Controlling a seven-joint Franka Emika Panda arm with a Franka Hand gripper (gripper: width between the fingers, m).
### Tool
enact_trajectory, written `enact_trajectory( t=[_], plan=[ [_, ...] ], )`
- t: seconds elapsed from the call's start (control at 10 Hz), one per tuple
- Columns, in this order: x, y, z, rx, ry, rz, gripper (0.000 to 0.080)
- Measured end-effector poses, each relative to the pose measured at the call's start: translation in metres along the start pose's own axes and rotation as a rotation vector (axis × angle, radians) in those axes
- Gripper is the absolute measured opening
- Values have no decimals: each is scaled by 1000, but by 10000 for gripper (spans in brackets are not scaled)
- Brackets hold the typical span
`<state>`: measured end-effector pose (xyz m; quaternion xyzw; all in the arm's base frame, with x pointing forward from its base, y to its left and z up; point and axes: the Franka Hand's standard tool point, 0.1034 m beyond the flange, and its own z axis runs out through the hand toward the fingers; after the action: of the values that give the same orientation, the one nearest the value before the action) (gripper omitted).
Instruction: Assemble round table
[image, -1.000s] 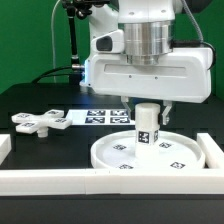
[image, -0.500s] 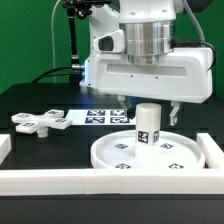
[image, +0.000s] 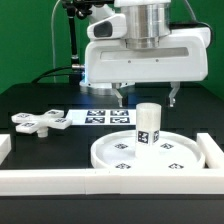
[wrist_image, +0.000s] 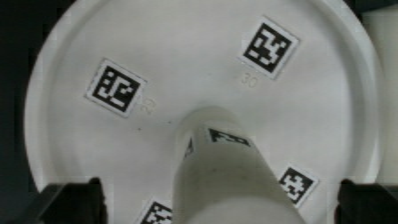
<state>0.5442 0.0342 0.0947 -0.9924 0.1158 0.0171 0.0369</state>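
The large round disc (image: 110, 156) lies flat on the table near the front wall. The short cylinder leg (image: 148, 125) stands upright at its middle, tags facing out. My gripper (image: 148, 99) hangs just above the leg, open, with one finger on each side and touching nothing. The cross-shaped base (image: 38, 121) lies on the black table at the exterior view's left. In the wrist view the leg (wrist_image: 240, 165) rises from the disc (wrist_image: 169, 50) between my dark fingertips (wrist_image: 71, 205), and the gripper (wrist_image: 228, 207) is open wider than the leg.
The marker board (image: 100, 117) lies flat behind the disc. A long white border wall (image: 60, 180) runs along the front and turns up at the exterior view's right (image: 214, 152). A green backdrop stands behind.
The gripper, which was down around the leg, has opened and risen straight up. The leg stays standing on the disc.
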Motion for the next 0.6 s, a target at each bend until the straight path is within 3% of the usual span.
enact_trajectory(
  t=[0.6],
  plan=[
    [0,-1,2,1,2,0,649]
  ],
)
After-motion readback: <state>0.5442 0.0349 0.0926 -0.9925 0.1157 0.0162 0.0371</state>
